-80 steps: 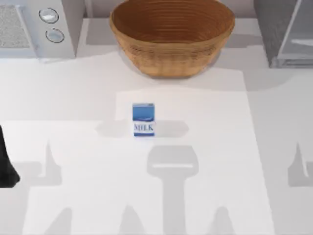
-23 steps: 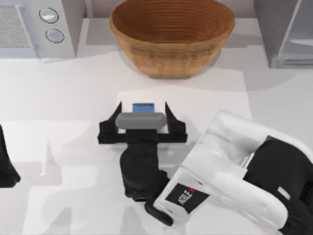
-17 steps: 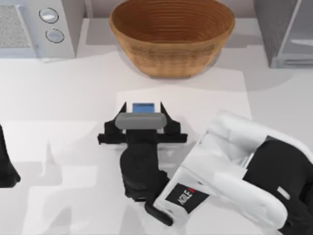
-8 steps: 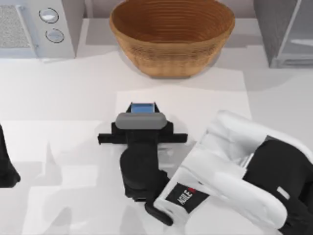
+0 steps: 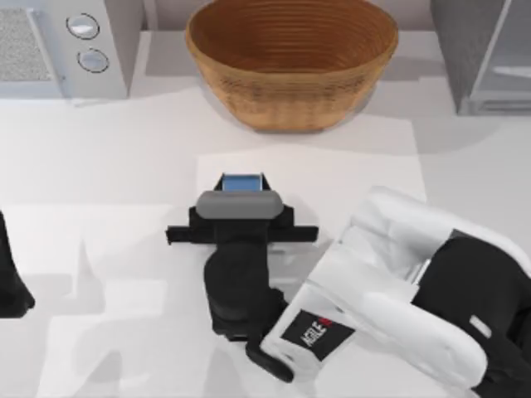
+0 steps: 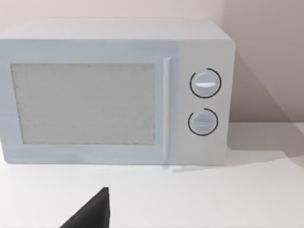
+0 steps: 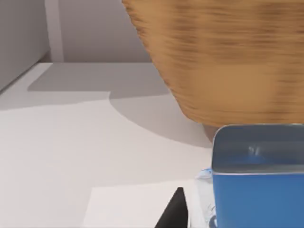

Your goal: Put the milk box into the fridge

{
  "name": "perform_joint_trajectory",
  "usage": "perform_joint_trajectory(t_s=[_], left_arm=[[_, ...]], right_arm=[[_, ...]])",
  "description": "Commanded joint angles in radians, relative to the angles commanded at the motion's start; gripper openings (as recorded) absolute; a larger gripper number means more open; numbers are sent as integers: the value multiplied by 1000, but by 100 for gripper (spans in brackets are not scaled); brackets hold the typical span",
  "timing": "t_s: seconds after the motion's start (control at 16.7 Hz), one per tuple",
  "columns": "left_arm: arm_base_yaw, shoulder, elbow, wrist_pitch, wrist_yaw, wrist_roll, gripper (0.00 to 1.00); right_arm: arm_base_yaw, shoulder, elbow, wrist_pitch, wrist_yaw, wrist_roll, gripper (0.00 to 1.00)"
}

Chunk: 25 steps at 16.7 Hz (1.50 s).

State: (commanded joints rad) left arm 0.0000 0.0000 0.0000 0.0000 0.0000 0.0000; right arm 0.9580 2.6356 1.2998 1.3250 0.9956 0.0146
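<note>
The milk box (image 5: pixel 242 182) stands upright on the white table, just in front of the basket, and from above I see its blue top. My right gripper (image 5: pixel 242 187) is shut on the milk box, one finger on each side. In the right wrist view the carton's blue upper part (image 7: pixel 259 185) is close up, with a dark finger (image 7: pixel 175 213) beside it. The fridge (image 5: pixel 485 54) stands at the table's far right corner, dark grey with a pale-framed door panel. My left arm (image 5: pixel 10 278) is parked at the left edge.
A large brown woven basket (image 5: pixel 290 62) stands at the back centre, close behind the carton; the right wrist view shows the basket's wall (image 7: pixel 223 57). A white microwave (image 5: pixel 58 46) with two knobs occupies the far left corner and faces the left wrist camera (image 6: pixel 114 95).
The right arm came in over the carton with its fingers spread, then closed them on it about a second ago. Nothing has moved in the last half second.
</note>
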Motion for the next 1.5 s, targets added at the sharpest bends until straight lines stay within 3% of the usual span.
perform_joint_trajectory(t_s=[0.24, 0.78, 1.14, 1.5], left_arm=[[0, 0, 0, 0, 0, 0, 100], [0, 0, 0, 0, 0, 0, 100], [0, 0, 0, 0, 0, 0, 100], [0, 0, 0, 0, 0, 0, 100]], right_arm=[[2, -70, -7, -60, -4, 5, 0], [1, -425, -47, -384, -3, 9, 0], [0, -447, -45, -405, -4, 11, 0], [-173, -665, -201, -588, -106, 17, 0]])
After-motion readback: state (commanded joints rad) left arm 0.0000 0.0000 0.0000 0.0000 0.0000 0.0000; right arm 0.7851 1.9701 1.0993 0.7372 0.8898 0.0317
